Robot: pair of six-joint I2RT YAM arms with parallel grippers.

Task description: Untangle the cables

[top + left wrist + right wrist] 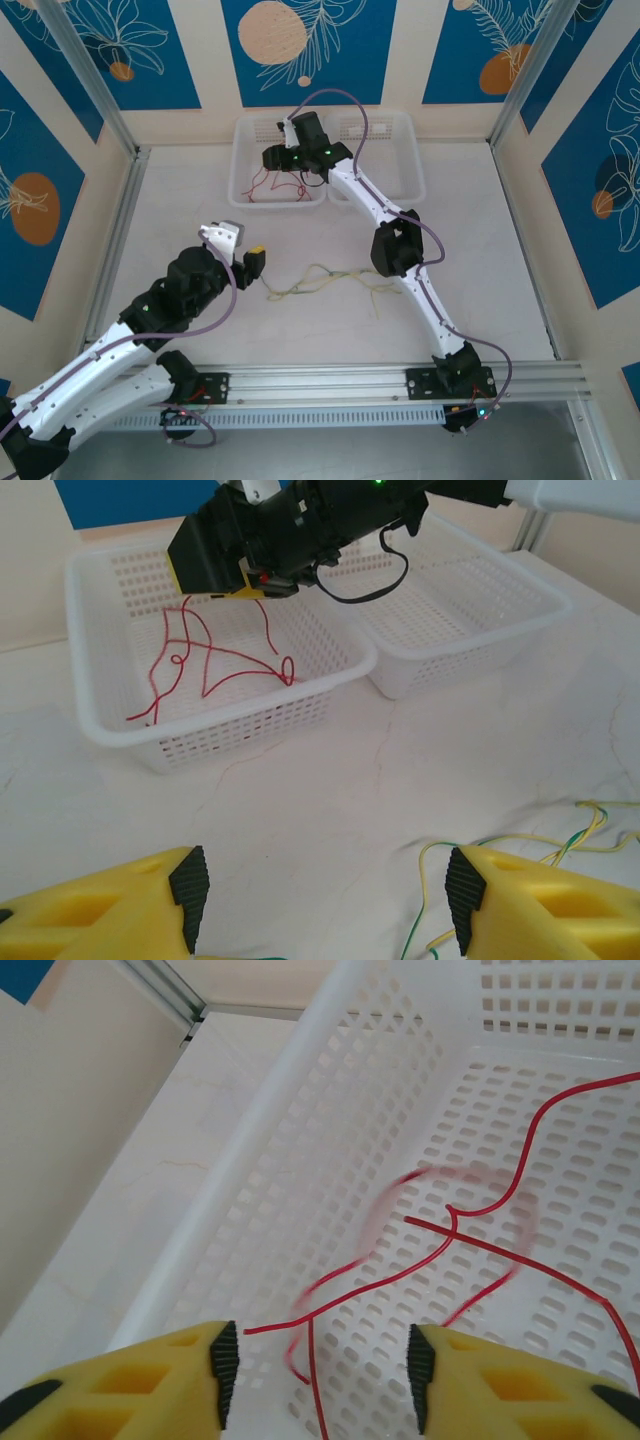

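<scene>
Red cables (264,186) lie sprawled in the left basket (238,160), upper centre of the top view. Yellow-green cables (325,280) run left to right on the table (470,250), mid-frame. Right gripper (318,1360) stands parted above the basket, and its wrist view shows red strands loose between the fingers, one loop blurred; left gripper (325,885) gapes wide, holding nothing.

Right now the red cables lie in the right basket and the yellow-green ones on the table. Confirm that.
Not quite: the red cables lie in the left basket, as the top external view shows. The yellow-green ones do lie on the table.
</scene>
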